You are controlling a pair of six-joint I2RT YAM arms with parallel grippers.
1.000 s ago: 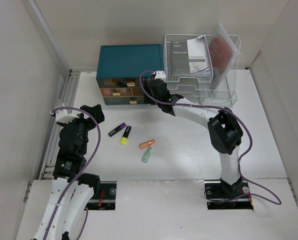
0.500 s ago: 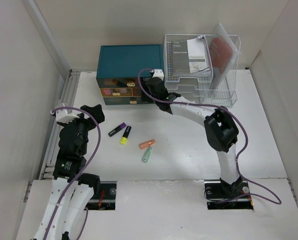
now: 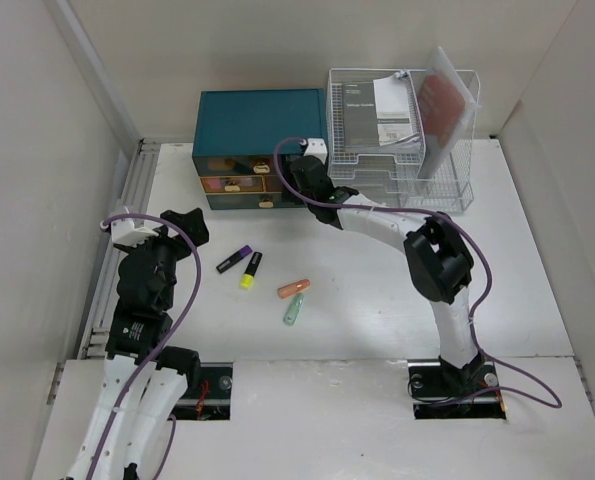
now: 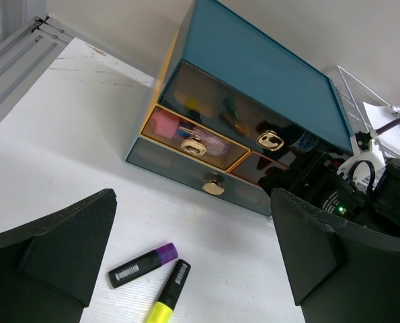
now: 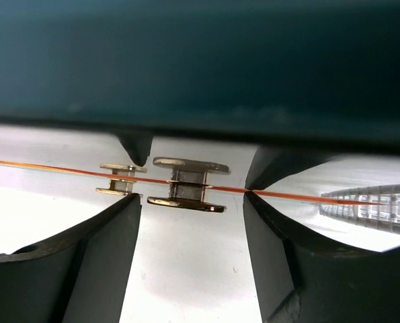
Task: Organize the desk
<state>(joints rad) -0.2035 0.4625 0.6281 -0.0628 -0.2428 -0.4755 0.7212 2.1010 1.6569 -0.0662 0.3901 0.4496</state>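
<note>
Tabletop (image 3: 377, 300) carries the teal chest (image 3: 257, 115) directly ahead of the right pincer (image 5: 191, 202), whose parted fingers (image 5: 85, 256) flank a gold handle (image 5: 186, 185) without gripping. If they close off-centre, the handle may slip free; the left pincer (image 3: 184, 226), above the tabletop, hangs open, empty.

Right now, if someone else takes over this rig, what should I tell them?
Left claw: open, empty, hovering over the desk near the purple highlighter and yellow highlighter.
Right claw: open, jaws either side of a gold handle on the teal drawer chest, not gripping.
Done: nothing stowed; drawers look shut.
To do: probably open a drawer, stow both highlighters, the orange marker and green marker.
</note>
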